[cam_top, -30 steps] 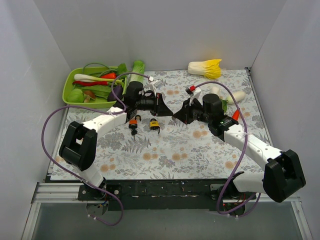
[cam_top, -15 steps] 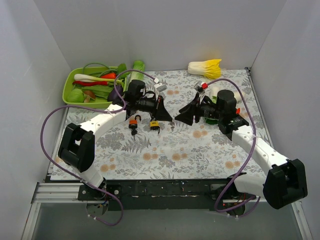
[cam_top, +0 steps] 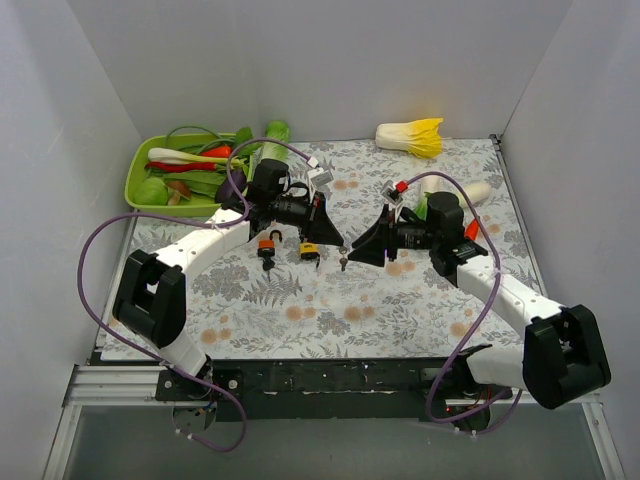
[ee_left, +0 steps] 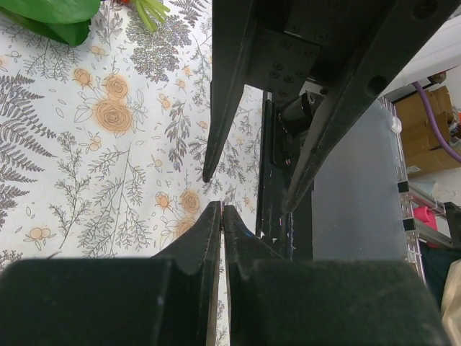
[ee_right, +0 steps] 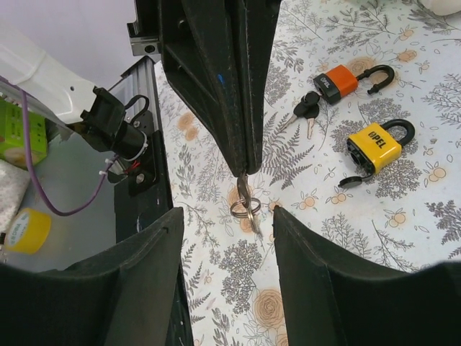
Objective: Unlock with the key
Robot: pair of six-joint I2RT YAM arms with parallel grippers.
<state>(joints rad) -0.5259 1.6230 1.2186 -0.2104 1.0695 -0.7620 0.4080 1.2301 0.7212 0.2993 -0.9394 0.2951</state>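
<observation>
My left gripper (cam_top: 337,243) is shut on a silver key (cam_top: 343,263) that hangs from its tips over the floral mat. In the right wrist view the key (ee_right: 245,190) and its ring (ee_right: 245,210) dangle below those closed fingers (ee_right: 238,108). My right gripper (cam_top: 362,252) faces it, open, its fingers (ee_right: 148,274) to either side of the key without touching. An orange padlock (cam_top: 267,247) with its shackle open and a yellow padlock (cam_top: 309,250) lie on the mat left of the key. In the left wrist view the left gripper (ee_left: 222,209) is pressed shut.
Black-headed keys (ee_right: 308,108) lie beside the orange padlock (ee_right: 338,81). A green tray (cam_top: 137,168) of vegetables stands at the back left. A yellow-white cabbage (cam_top: 412,136) and more vegetables (cam_top: 470,192) lie at the back right. White walls enclose the table.
The right gripper opened and let go of the key, then moved a little to the front. The left gripper keeps the key and has stayed at about the same height over the mat.
</observation>
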